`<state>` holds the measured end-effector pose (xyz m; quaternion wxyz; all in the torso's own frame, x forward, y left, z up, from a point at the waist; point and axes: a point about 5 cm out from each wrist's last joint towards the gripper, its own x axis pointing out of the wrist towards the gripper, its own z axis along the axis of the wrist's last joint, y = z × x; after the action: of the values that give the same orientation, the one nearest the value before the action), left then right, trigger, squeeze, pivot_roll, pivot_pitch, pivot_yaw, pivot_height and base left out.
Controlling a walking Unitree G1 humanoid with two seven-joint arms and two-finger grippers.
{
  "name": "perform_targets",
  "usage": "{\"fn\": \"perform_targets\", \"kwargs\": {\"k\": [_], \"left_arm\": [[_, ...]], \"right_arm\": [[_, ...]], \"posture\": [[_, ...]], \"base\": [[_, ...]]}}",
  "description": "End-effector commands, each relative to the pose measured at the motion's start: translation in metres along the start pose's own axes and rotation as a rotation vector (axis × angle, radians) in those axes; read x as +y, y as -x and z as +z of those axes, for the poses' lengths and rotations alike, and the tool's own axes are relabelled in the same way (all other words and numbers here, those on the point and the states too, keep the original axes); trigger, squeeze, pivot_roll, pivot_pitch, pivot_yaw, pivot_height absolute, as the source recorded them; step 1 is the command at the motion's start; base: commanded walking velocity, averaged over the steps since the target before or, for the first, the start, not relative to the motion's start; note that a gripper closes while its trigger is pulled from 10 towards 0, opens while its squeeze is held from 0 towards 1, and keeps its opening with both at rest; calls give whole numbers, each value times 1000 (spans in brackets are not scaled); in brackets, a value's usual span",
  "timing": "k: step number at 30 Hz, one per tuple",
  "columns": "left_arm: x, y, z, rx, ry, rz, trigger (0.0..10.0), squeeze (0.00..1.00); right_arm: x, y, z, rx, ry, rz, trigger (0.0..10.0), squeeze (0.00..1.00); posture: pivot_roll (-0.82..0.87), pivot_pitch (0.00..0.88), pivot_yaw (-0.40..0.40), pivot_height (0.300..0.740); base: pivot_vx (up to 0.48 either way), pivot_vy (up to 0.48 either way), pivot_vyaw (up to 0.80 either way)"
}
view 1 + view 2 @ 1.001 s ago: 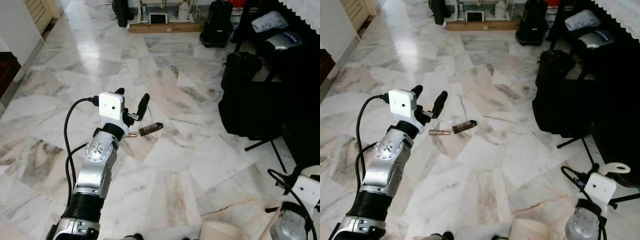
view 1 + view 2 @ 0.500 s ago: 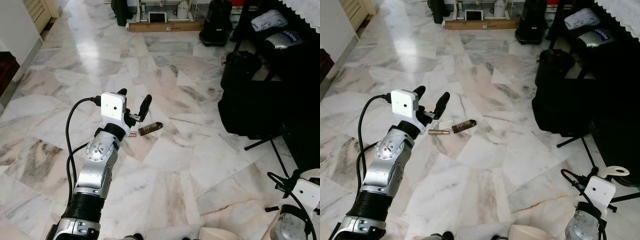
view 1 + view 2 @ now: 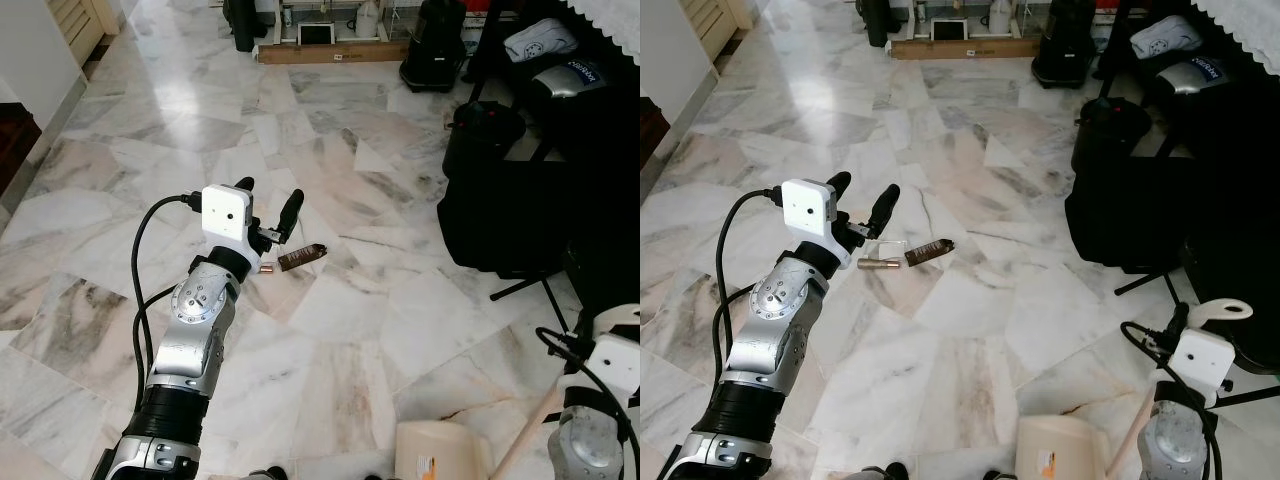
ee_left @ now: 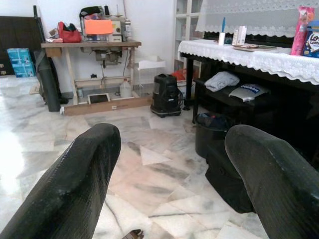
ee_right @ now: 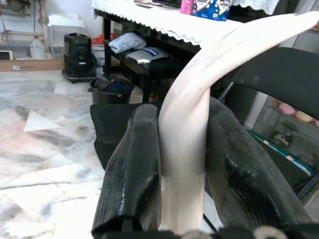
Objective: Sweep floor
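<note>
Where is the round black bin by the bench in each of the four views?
Left eye view: black bin upper right.
Right eye view: bin upper right.
Left wrist view: bin between the fingers of the open left gripper.
Right wrist view: bin beside the cream handle held by the right gripper.
Shared landmark: black appliance behind the bin.

Glossy veined marble floor (image 3: 330,330), smooth cream plastic dustpan handle (image 5: 189,114), matt textured black claw fingers (image 4: 75,194).

floor: marble tiles (image 3: 330,120) | wall: white (image 4: 149,25) | table w/ lace cloth (image 4: 259,57)
</note>
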<state>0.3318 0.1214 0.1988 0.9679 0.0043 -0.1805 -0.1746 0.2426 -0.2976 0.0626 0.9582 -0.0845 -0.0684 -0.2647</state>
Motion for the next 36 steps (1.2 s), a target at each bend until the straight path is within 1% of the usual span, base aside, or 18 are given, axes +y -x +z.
{"fn": "perform_targets", "kwargs": {"k": [1, 3, 4, 7, 8, 9, 11, 12, 13, 14, 20, 21, 22, 23, 29, 30, 34, 36], "left_arm": [[1, -2, 8, -24, 0, -7, 10000, 0], [1, -2, 8, -25, -1, -7, 10000, 0], [1, -2, 8, -25, -1, -7, 10000, 0], [1, -2, 8, -25, -1, -7, 10000, 0], [1, -2, 8, -25, -1, -8, 10000, 0], [1, -2, 8, -24, -2, -10, 10000, 0], [1, -2, 8, -24, -2, -12, 10000, 0], [1, -2, 8, -25, -2, -13, 10000, 0], [0, -2, 8, -25, -1, -14, 10000, 0], [0, -3, 8, -25, 0, -16, 10000, 0], [-1, -2, 8, -21, 3, -22, 10000, 0], [-1, -2, 8, -21, 3, -23, 10000, 0], [-1, -2, 8, -21, 3, -23, 10000, 0], [-1, -3, 8, -21, 3, -24, 10000, 0], [-2, -3, 8, -20, 6, -30, 10000, 0], [-2, -3, 7, -18, 7, -32, 10000, 0], [-2, -3, 7, -16, 8, -33, 10000, 0], [-3, -2, 5, -12, 11, -36, 10000, 0]], "right_arm": [[-6, 1, -1, 0, 5, -7, 10000, 0], [-6, 4, -4, 16, 8, -6, 10000, 0], [-5, 6, -6, 26, 8, -1, 10000, 173], [-5, 7, -7, 28, 8, 0, 10000, 173], [-5, 8, -8, 35, 8, 1, 10000, 698], [-5, 12, -12, 53, 10, -1, 10000, 843], [-6, 13, -14, 60, 12, -4, 10000, 839], [-6, 13, -14, 63, 15, -4, 10000, 784], [-6, 14, -15, 65, 18, -5, 10000, 671], [-6, 15, -15, 69, 26, -6, 10000, 0], [-5, 15, -16, 70, 25, -7, 10000, 0], [-5, 15, -16, 70, 20, -4, 10000, 788], [-5, 15, -16, 70, 20, -4, 10000, 788], [-4, 13, -15, 65, 17, -2, 10000, 1000], [-6, 10, -12, 57, 32, -17, 10000, 992], [-7, 9, -12, 57, 47, -27, 10000, 4], [-8, 7, -7, 34, 48, -45, 10000, 0], [-11, 4, -1, 5, 42, -76, 10000, 0]], "posture": [[73, 166, 7, 740], [73, 166, 7, 740], [75, 167, 8, 740], [75, 167, 8, 740], [76, 167, 9, 740], [75, 167, 11, 740], [76, 167, 12, 740], [75, 167, 13, 740], [75, 167, 13, 740], [74, 166, 13, 740], [76, 164, 15, 740], [77, 165, 14, 740], [77, 165, 14, 740], [78, 164, 15, 740], [76, 162, 16, 740], [75, 162, 15, 740], [75, 161, 15, 740], [71, 159, 15, 740]], "base": [[0, 0, 0], [0, 0, 0], [0, 0, 0], [0, 0, 0], [0, 0, 0], [0, 0, 0], [0, 0, 0], [0, 0, 0], [0, 0, 0], [0, 0, 0], [0, 0, 0], [0, 0, 0], [0, 0, 0], [0, 0, 0], [0, 0, 0], [0, 0, 0], [0, 0, 0], [0, 0, 0]]}}
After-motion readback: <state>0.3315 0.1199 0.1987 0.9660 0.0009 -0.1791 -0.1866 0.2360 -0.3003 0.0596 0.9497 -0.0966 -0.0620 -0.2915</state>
